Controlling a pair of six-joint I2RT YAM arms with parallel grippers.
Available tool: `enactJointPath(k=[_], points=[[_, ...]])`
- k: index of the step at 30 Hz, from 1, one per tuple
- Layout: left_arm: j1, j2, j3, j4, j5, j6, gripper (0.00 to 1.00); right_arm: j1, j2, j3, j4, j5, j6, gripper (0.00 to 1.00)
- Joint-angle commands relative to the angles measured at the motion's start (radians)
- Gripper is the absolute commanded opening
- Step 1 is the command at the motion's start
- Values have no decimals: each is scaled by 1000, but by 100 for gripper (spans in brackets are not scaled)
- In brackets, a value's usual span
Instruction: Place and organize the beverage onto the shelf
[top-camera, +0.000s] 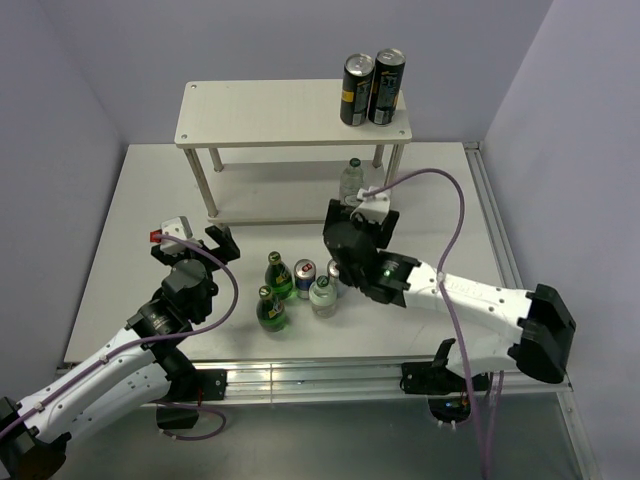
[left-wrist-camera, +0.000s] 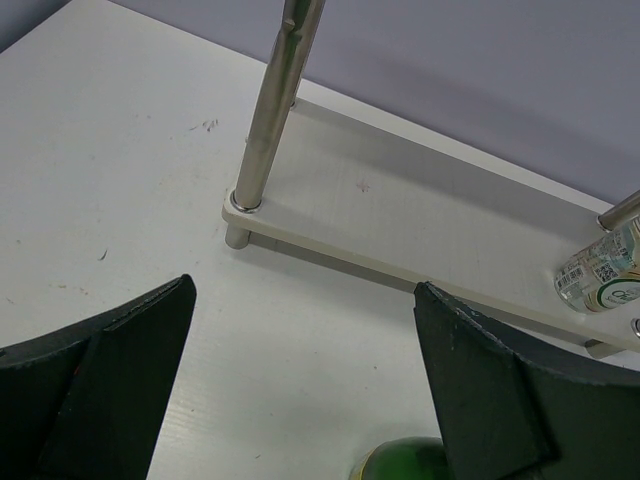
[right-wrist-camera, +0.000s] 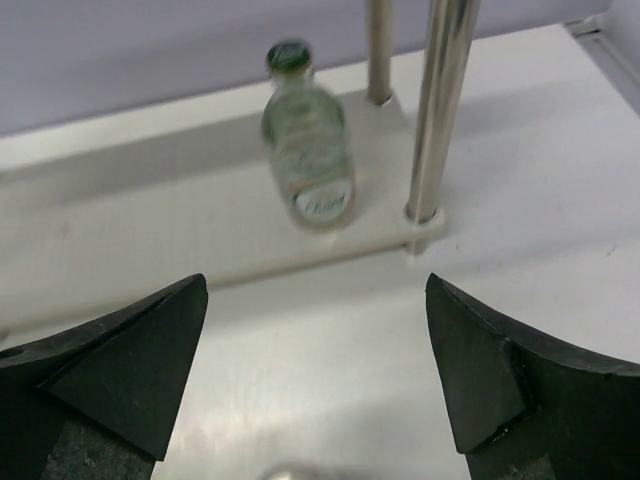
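The right gripper (right-wrist-camera: 314, 288) is held high in front of the shelf (top-camera: 270, 115), fingers spread wide and holding nothing. It faces a clear bottle (right-wrist-camera: 308, 150) with a green cap that stands upright on the lower board (right-wrist-camera: 150, 240), just beside a metal leg (right-wrist-camera: 440, 110). The left gripper (left-wrist-camera: 302, 290) is likewise spread and empty, near the shelf's left front corner.

The rest of the drinks stand clustered on the table (top-camera: 140, 200) between the two arms: two green glass bottles (top-camera: 279, 277), a short can (top-camera: 305, 279), a second clear bottle (top-camera: 322, 296), and what looks like another can (top-camera: 333, 270) half hidden by the right arm. Two dark cans (top-camera: 358, 90) stand on the top board at its right end.

The glass bottles are probably the heaviest pieces: hard, smooth, breakable, and tall enough to tip. They are best pinched across the body below the shoulder, not at the narrow neck. The short can is likely light and thin-walled, so a gentle squeeze at mid-height suits it. The cluster is tight, so the fingers need room on both sides before they close.
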Motion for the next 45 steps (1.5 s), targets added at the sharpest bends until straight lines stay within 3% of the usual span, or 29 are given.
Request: enactJointPath(k=[1,5,11,17,25,45], points=[[3,-5,4,6,-7,-14,98,134,-91,-39,-210,59,154,96],[3,-1,6,5,-7,-14,98,243,-158,-68,-352,46,281,94],[3,-1,4,4,-8,-14,98,389,-133,-43,-536,74,466,93],[3,1,4,1,-10,-17,98,444,-57,-59,-504,42,531,90],[3,-1,7,-2,-12,-17,98,450,-8,-68,-392,23,470,87],[3,-16,9,-12,-10,-26,98,435,133,-97,-334,16,508,59]])
